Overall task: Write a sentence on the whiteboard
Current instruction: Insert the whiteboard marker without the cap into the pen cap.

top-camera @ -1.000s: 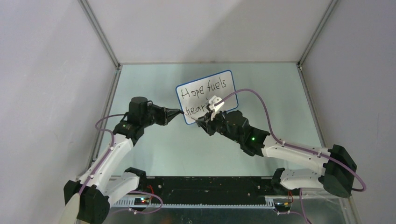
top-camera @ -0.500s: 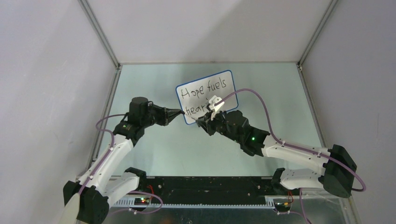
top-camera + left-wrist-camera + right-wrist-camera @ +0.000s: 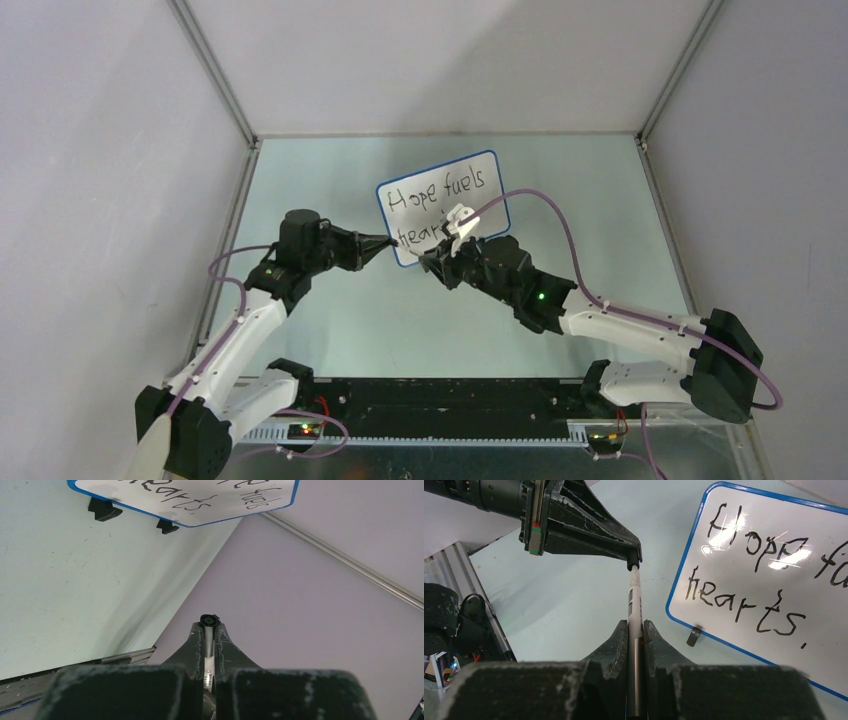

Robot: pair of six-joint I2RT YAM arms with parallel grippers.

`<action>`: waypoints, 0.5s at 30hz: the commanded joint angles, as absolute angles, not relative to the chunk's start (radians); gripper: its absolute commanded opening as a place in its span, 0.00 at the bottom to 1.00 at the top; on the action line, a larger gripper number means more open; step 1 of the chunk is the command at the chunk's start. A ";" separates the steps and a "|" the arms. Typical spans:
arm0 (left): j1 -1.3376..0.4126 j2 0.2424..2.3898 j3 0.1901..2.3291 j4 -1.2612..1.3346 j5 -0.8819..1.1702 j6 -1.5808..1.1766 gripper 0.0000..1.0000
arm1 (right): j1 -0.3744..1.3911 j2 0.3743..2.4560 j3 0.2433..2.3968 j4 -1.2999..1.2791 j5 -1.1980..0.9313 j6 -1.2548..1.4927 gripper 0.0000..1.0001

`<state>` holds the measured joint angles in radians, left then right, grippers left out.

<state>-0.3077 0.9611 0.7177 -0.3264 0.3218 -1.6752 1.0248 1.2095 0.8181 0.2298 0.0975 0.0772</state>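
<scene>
The whiteboard [image 3: 470, 205] stands on two black clip feet [image 3: 694, 636] mid-table; it also shows in the left wrist view [image 3: 190, 500] and the right wrist view [image 3: 819, 645]. The sentence [image 3: 445, 190] "Hope fuels hearts." is on it in two black lines [image 3: 744, 605]. My right gripper [image 3: 432, 262] [image 3: 636, 625] is shut on the slim marker pen [image 3: 636, 595], pointing left. My left gripper [image 3: 388, 241] [image 3: 209, 622] is shut on the marker's cap [image 3: 209, 620] and meets the pen's far end [image 3: 634, 562], just left of the board's lower left corner.
Grey metal rails run along the table's left edge [image 3: 232, 230] and right edge [image 3: 665, 220], with purple-grey walls behind them. A purple cable [image 3: 560, 215] loops from my right arm over the board's right side. The black base rail [image 3: 440, 400] lies at the near edge.
My left arm has edged slightly right, bringing its fingertips closer to the right gripper and the pen's end. The right arm and the whiteboard have not moved.
</scene>
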 commanded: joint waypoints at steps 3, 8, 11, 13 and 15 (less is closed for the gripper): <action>-0.328 0.949 0.721 -0.301 0.334 -1.688 0.00 | 1.020 1.213 0.864 0.268 0.103 0.070 0.00; -0.356 0.946 0.717 -0.290 0.327 -1.703 0.00 | 1.020 1.218 0.864 0.269 0.104 0.070 0.00; -0.389 0.954 0.721 -0.274 0.323 -1.721 0.00 | 1.019 1.229 0.863 0.272 0.107 0.068 0.00; -0.418 0.961 0.724 -0.252 0.314 -1.744 0.00 | 1.021 1.239 0.864 0.274 0.115 0.066 0.00; -0.452 0.971 0.731 -0.234 0.294 -1.752 0.00 | 1.023 1.259 0.874 0.270 0.128 0.064 0.00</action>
<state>-0.3992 0.9634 0.7177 -0.3058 0.2955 -1.7061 1.0233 1.2274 0.8253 0.2302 0.0998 0.0761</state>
